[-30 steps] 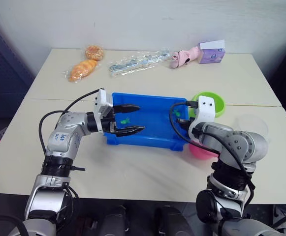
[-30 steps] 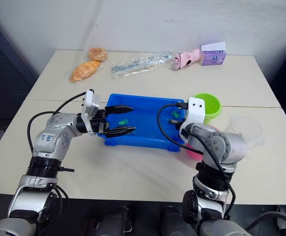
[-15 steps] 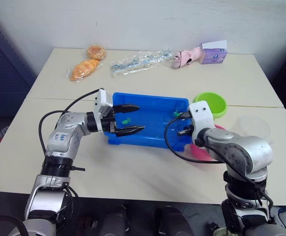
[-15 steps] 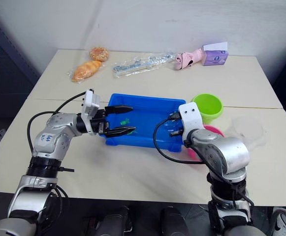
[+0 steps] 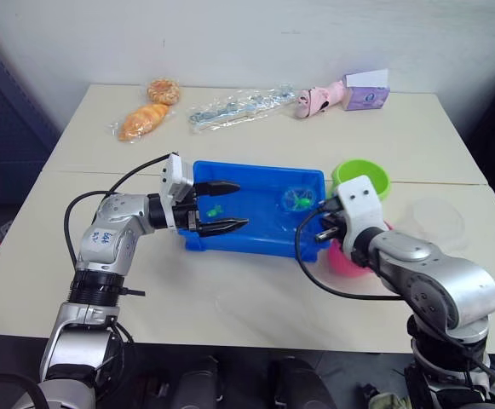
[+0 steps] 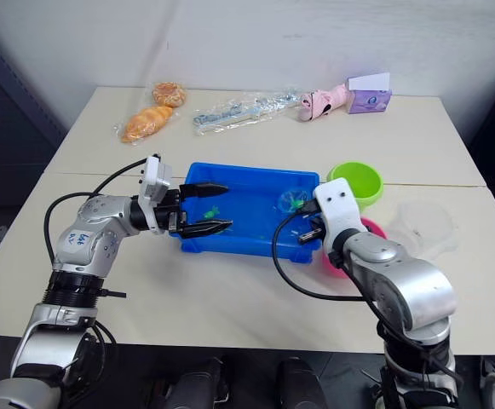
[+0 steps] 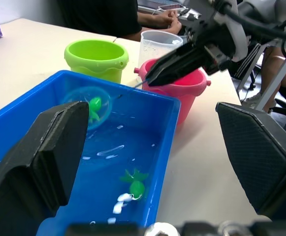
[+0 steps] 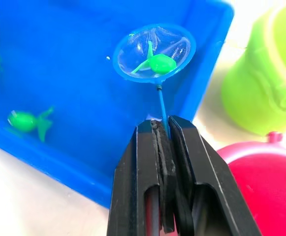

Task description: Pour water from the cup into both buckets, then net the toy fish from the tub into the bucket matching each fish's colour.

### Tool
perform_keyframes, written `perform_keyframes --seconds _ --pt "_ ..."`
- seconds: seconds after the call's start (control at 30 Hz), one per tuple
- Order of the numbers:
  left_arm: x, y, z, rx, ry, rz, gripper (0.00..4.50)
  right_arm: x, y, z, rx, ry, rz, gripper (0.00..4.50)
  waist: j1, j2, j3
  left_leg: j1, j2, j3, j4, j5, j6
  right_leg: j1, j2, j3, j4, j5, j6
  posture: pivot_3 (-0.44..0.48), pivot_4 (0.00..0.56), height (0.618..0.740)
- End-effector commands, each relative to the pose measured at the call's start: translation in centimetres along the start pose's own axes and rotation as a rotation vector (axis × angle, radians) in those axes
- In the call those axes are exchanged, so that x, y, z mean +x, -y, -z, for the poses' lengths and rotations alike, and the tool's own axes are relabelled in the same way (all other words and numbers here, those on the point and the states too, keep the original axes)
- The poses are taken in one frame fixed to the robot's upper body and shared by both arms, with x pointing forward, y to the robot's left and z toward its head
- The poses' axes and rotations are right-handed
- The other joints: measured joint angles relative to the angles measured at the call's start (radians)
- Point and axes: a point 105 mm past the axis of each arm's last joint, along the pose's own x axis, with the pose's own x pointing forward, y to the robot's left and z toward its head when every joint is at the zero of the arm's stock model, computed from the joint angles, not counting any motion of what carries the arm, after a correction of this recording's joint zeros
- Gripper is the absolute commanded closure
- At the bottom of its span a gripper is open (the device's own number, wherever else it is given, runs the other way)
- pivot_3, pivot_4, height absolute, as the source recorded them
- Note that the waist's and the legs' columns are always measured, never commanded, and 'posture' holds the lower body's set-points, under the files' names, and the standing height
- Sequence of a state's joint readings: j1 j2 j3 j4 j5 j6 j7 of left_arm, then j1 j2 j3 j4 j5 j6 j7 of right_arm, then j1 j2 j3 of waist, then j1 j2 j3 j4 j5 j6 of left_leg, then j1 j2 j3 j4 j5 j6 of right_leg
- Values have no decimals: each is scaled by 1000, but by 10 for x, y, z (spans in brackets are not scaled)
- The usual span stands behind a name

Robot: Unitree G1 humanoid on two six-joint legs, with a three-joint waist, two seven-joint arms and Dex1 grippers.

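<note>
Netting is under way: the right gripper (image 8: 165, 129), jaws clamped on the net (image 8: 154, 53) handle, holds a green fish (image 8: 161, 63) in the hoop over the tub (image 5: 230, 243). Next, carry it to the green bucket (image 5: 362, 176). The left gripper (image 5: 221, 206) jaws gape wide, empty, over the tub's near corner.

Blue-rimmed net (image 8: 154, 52) holds a green fish (image 8: 161, 63), seemingly above the tub (image 8: 74, 73).

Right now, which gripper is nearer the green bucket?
Right. The right gripper, shut on the net, sits at the tub's end just beside the green bucket. The left gripper, open, is at the tub's far end.
</note>
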State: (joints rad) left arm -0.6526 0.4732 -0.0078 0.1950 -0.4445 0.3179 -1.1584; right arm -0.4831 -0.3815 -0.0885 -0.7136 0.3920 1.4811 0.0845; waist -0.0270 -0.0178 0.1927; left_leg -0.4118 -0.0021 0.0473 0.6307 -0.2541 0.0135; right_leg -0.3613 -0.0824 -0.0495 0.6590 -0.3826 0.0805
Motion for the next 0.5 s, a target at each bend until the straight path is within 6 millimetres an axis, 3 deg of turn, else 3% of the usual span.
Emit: perform_keyframes --seconds 0.03,0.23,0.33,0.5 --pt "-1 4 -10 37 20 26 51 -17 4 -18 71 122 -46 4500 0 0 0 0 0 0 0 0 0 0 0 0 0 0 0 0 150 740" --pt "-1 3 -12 35 24 39 51 -42 6 -31 62 220 -121 4500 1 0 0 0 0 0 0 0 0 1 0 0 0 0 0 0 150 740" --pt "1 2 -16 39 41 35 51 -53 18 -37 87 258 -106 4500 1 0 0 1 0 0 0 0 0 1 0 0 0 0 0 0 150 740" --pt "9 -1 -25 53 82 17 51 -60 52 -28 77 217 45 4500 2 0 0 1 0 0 0 0 0 1 0 0 -1 0 0 0 150 740"
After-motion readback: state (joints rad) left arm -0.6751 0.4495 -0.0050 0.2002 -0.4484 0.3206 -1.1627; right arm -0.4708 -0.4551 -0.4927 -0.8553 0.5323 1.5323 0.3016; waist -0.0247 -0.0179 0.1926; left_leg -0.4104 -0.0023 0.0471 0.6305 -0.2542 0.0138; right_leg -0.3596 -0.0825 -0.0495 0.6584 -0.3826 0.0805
